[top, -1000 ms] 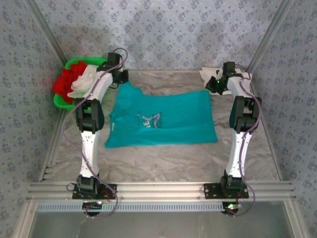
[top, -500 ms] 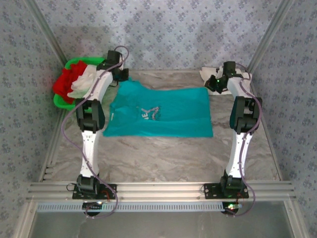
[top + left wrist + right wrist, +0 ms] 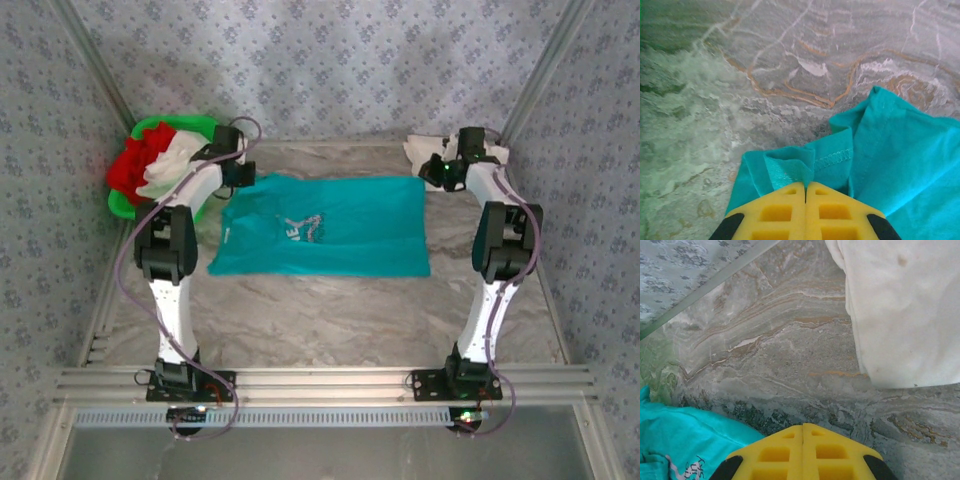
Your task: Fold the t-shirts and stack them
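I see the teal t-shirt spread flat across the middle of the marble table, print facing up. The left gripper sits at the shirt's far left corner. On the left wrist camera its yellow fingers are pressed together on a fold of the teal hem. The right gripper is at the far right corner. On the right wrist camera its fingers meet with no gap, and I cannot tell if cloth is nipped there. Compared with half a second ago, both elbows have swung outward and the shirt's far edge runs straighter. A white t-shirt lies in the far right corner. The green basket stands far left, holding red cloth.
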`<state>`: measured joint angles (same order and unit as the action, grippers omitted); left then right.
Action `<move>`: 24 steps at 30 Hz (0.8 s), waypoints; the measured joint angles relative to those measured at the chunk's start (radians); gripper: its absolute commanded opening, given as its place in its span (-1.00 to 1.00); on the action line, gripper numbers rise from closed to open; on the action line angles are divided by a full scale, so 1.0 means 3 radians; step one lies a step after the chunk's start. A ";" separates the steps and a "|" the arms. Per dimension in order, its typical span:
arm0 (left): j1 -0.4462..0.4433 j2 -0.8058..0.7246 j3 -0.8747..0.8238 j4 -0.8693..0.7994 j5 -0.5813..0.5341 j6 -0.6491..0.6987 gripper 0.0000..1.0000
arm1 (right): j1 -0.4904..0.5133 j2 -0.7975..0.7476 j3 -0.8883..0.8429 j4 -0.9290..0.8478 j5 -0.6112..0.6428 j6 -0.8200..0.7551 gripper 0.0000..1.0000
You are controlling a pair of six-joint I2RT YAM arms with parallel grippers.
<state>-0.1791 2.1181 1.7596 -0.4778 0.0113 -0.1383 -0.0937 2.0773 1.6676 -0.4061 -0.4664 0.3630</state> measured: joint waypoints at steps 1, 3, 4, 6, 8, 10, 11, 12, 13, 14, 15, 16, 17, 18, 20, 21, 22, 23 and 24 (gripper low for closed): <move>0.0001 -0.0052 -0.0046 0.0034 -0.0009 -0.0001 -1.00 | 0.0000 -0.0047 -0.0045 0.0015 0.0019 -0.0009 -1.00; 0.0003 -0.0197 -0.0196 0.0109 -0.0031 -0.0003 -1.00 | -0.0005 -0.0155 -0.0160 0.0052 0.0065 -0.0017 -1.00; 0.0003 -0.0270 -0.0272 0.0141 -0.0042 -0.0003 -1.00 | -0.0008 -0.0193 -0.0209 0.0069 0.0084 -0.0018 -1.00; 0.0003 -0.0395 -0.0409 0.0192 -0.0069 -0.0005 -1.00 | -0.0014 -0.0251 -0.0320 0.0114 0.0111 -0.0017 -1.00; 0.0003 -0.0492 -0.0535 0.0238 -0.0093 -0.0014 -1.00 | -0.0017 -0.0275 -0.0418 0.0159 0.0134 -0.0017 -1.00; 0.0003 -0.0575 -0.0689 0.0305 -0.0107 -0.0028 -1.00 | -0.0017 -0.0291 -0.0511 0.0193 0.0159 -0.0015 -1.00; 0.0001 -0.0607 -0.0768 0.0318 -0.0107 -0.0037 -1.00 | -0.0017 -0.0294 -0.0551 0.0202 0.0173 -0.0015 -1.00; 0.0003 -0.0633 -0.0838 0.0324 -0.0107 -0.0046 -1.00 | -0.0017 -0.0295 -0.0580 0.0203 0.0184 -0.0015 -1.00; 0.0003 -0.0647 -0.0895 0.0334 -0.0108 -0.0057 -1.00 | -0.0015 -0.0295 -0.0603 0.0210 0.0197 -0.0015 -1.00; 0.0003 -0.0656 -0.0949 0.0338 -0.0107 -0.0072 -1.00 | -0.0015 -0.0296 -0.0626 0.0214 0.0200 -0.0015 -1.00; 0.0003 -0.0661 -0.0994 0.0351 -0.0107 -0.0085 -1.00 | -0.0015 -0.0301 -0.0654 0.0229 0.0207 -0.0014 -1.00; 0.0001 -0.0666 -0.1034 0.0360 -0.0107 -0.0097 -1.00 | -0.0015 -0.0312 -0.0680 0.0240 0.0214 -0.0013 -1.00; 0.0001 -0.0674 -0.1074 0.0364 -0.0107 -0.0104 -1.00 | -0.0014 -0.0327 -0.0712 0.0251 0.0233 -0.0005 -1.00; -0.0001 -0.0693 -0.1118 0.0369 -0.0107 -0.0109 -1.00 | -0.0013 -0.0345 -0.0740 0.0249 0.0238 -0.0003 -1.00; -0.0001 -0.0734 -0.1170 0.0362 -0.0107 -0.0126 -1.00 | -0.0013 -0.0367 -0.0765 0.0249 0.0258 0.0009 -1.00; -0.0003 -0.0759 -0.1188 0.0362 -0.0108 -0.0128 -1.00 | -0.0014 -0.0376 -0.0772 0.0249 0.0263 0.0014 -1.00; -0.0010 -0.0787 -0.1202 0.0362 -0.0113 -0.0130 -1.00 | -0.0013 -0.0389 -0.0781 0.0251 0.0271 0.0022 -1.00; -0.0014 -0.0832 -0.1226 0.0366 -0.0122 -0.0130 -1.00 | -0.0013 -0.0411 -0.0801 0.0263 0.0278 0.0029 -1.00; -0.0014 -0.0889 -0.1260 0.0374 -0.0134 -0.0130 -1.00 | -0.0011 -0.0435 -0.0821 0.0271 0.0285 0.0037 -1.00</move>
<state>-0.1833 1.8515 1.3815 -0.3656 -0.0288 -0.1772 -0.0971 1.9469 1.4212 -0.3248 -0.3809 0.3740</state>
